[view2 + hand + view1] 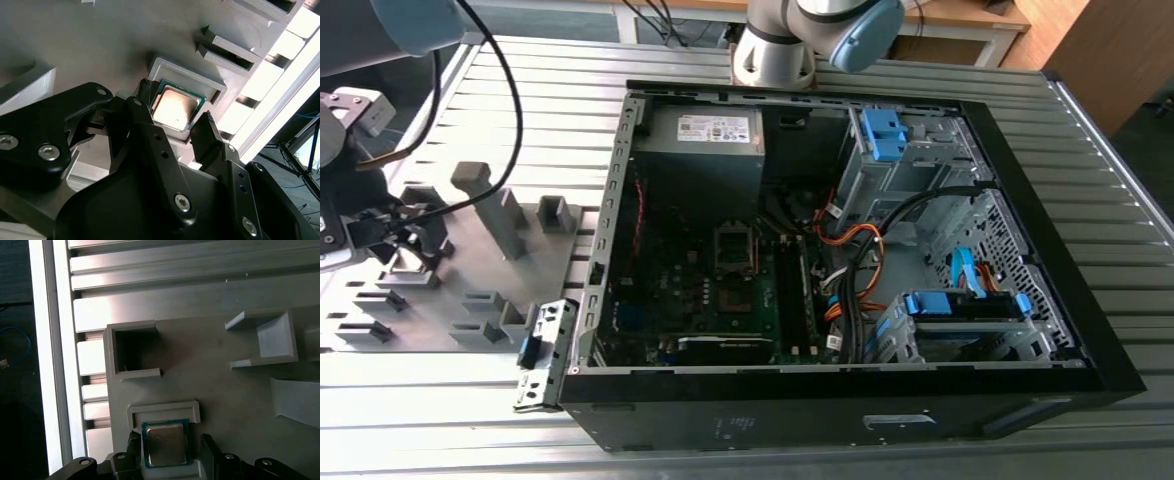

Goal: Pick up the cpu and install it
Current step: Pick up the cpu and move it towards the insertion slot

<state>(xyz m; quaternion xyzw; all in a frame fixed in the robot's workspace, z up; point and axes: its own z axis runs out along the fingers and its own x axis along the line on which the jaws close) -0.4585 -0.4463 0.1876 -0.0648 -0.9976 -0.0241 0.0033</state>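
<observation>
A: Where to look for the cpu (176, 107) (166, 445)?
B: On the grey tray (547, 265), inside a shallow raised frame (162, 410) near the tray's edge. Lying flat there, silvery top up, dark greenish rim all around. Clear in both wrist views.
A: Lifted already, or resting on the tray?
B: Resting in the tray's frame, not lifted.
A: And the gripper (168, 439)?
B: Low over the tray, right at that frame, straddling the chip. 1 black finger (210, 137) at each of 2 opposite sides.
A: How to describe the jaws?
B: Spread, wider than the chip, pinching nothing. In the first wrist view, a small gap between 1 finger and the chip's rim. At the other finger, hard to say whether touching or only just beside.
A: What else on the tray?
B: Several grey blocks (491, 205) standing up, and 1 open square pocket (132, 350) next to the frame.
A: And around the tray?
B: Under the tray, a slatted metal table (414, 405). Beside the tray, toward the exterior view's right, an open computer case (787, 420) with the green motherboard (720, 300) flat inside. Case well apart from the frame of the tray.
</observation>
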